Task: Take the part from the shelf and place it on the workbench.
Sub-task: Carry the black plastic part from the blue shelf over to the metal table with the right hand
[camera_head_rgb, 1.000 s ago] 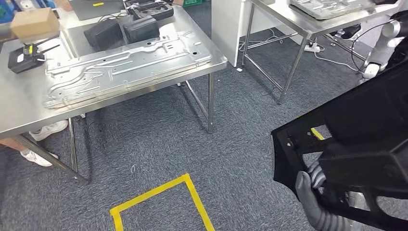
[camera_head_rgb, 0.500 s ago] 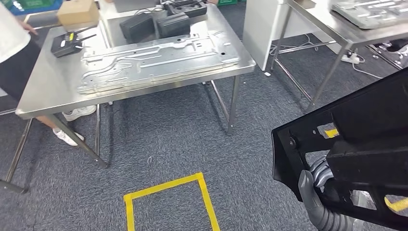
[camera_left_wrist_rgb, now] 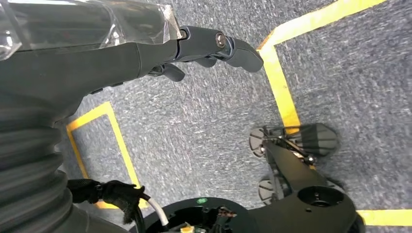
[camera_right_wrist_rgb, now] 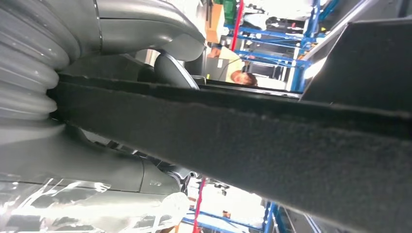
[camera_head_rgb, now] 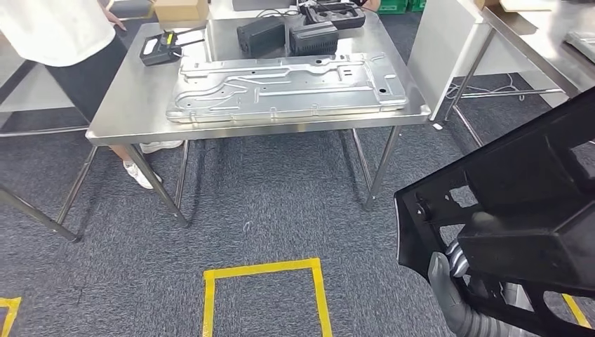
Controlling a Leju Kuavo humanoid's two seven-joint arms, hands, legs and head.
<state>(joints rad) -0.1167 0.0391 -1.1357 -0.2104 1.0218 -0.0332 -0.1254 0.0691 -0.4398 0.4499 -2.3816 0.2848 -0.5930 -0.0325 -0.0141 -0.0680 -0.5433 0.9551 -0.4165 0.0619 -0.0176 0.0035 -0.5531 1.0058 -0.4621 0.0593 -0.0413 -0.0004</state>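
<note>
A large black frame-like part fills the lower right of the head view. My right hand grips it from below at its lower left corner. The right wrist view has the part's dark edge running across, with my right hand wrapped around it. The steel workbench stands ahead across a stretch of carpet, with a stamped metal panel lying on it. My left hand hangs over the floor, fingers stretched out and holding nothing.
Two black boxes, a black device with an antenna and a cardboard box sit at the bench's far side. A person in a white shirt stands at its left. A yellow tape square marks the carpet; another steel table stands right.
The camera has turned, so the workbench now lies nearly centred ahead and more of the person at its left has come into view. The black part stays in my right hand.
</note>
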